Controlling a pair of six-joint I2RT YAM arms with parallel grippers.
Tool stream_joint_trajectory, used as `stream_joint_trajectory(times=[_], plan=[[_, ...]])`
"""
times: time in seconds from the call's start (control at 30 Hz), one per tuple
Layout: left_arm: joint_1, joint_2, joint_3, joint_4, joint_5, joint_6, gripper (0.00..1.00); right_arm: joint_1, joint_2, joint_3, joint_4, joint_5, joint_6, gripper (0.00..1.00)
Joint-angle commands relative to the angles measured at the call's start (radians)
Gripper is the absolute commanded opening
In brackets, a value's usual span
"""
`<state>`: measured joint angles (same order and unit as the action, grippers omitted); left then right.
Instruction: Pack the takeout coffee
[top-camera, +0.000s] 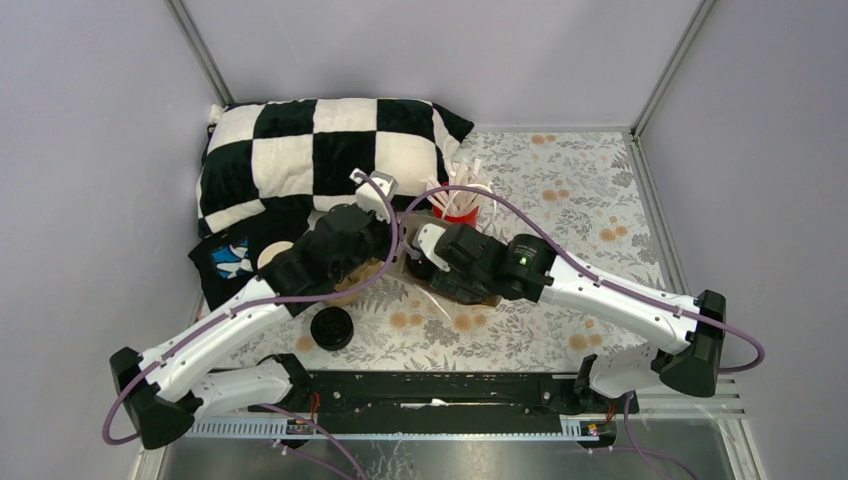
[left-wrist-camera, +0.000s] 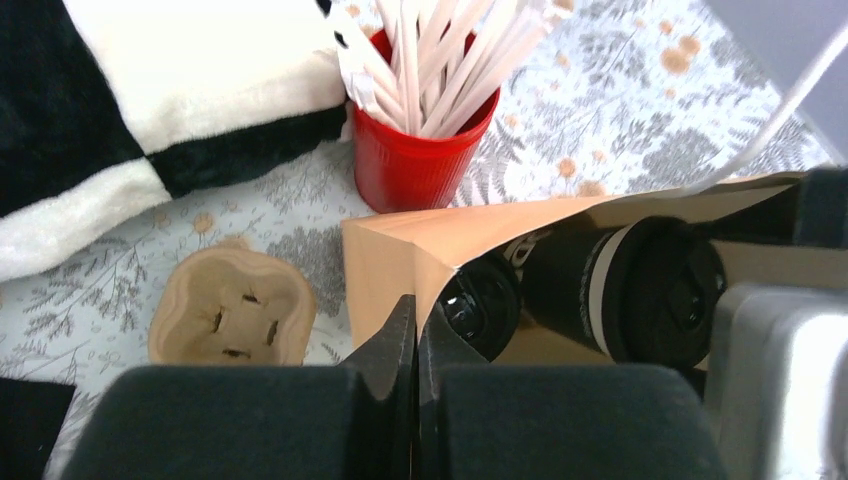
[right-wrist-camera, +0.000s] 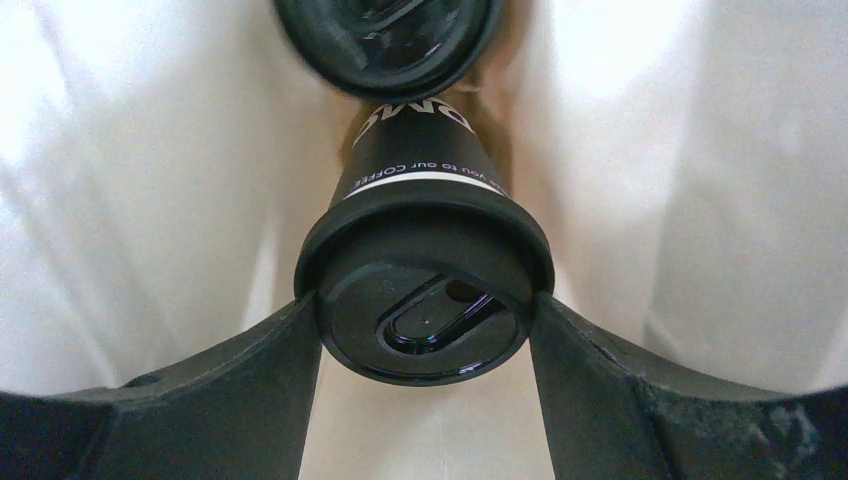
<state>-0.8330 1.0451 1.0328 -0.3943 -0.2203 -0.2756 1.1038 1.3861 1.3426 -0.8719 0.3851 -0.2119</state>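
A brown paper bag stands upright on the table, its mouth up; it also shows in the top view. My left gripper is shut on the bag's near edge. Two dark coffee cups with black lids lie inside. My right gripper reaches into the bag and is shut on the nearer cup, one finger on each side of its lid. The second cup lies deeper, just beyond. The left wrist view shows both cups, the nearer one and the deeper one.
A red cup of white straws stands just behind the bag. A pulp cup carrier lies to the bag's left. A checkered pillow fills the back left. A stack of black lids sits near the left arm.
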Motion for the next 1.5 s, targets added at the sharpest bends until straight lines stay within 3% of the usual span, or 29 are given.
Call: stream_joint_trajectory(times=[0.0, 0.27, 0.47, 0.7, 0.93, 1.47], plan=[[-0.015, -0.066, -0.071, 0.245, -0.037, 0.015, 0.0, 0.004, -0.075, -0.073, 0.045, -0.116, -0.202, 0.38], [-0.081, -0.093, -0.157, 0.296, -0.09, 0.022, 0.0, 0.004, -0.156, -0.228, 0.203, -0.003, -0.303, 0.39], [-0.137, -0.125, -0.218, 0.327, -0.17, 0.026, 0.0, 0.0, -0.17, -0.237, 0.205, 0.03, -0.265, 0.39], [-0.163, -0.111, -0.214, 0.357, -0.249, 0.096, 0.0, 0.001, -0.098, -0.084, 0.076, -0.089, -0.201, 0.38], [-0.179, -0.076, -0.182, 0.355, -0.298, 0.139, 0.0, 0.001, 0.035, 0.136, -0.051, -0.038, -0.072, 0.35], [-0.205, -0.072, -0.178, 0.38, -0.353, 0.171, 0.0, 0.002, 0.061, 0.129, -0.2, 0.056, 0.024, 0.35]])
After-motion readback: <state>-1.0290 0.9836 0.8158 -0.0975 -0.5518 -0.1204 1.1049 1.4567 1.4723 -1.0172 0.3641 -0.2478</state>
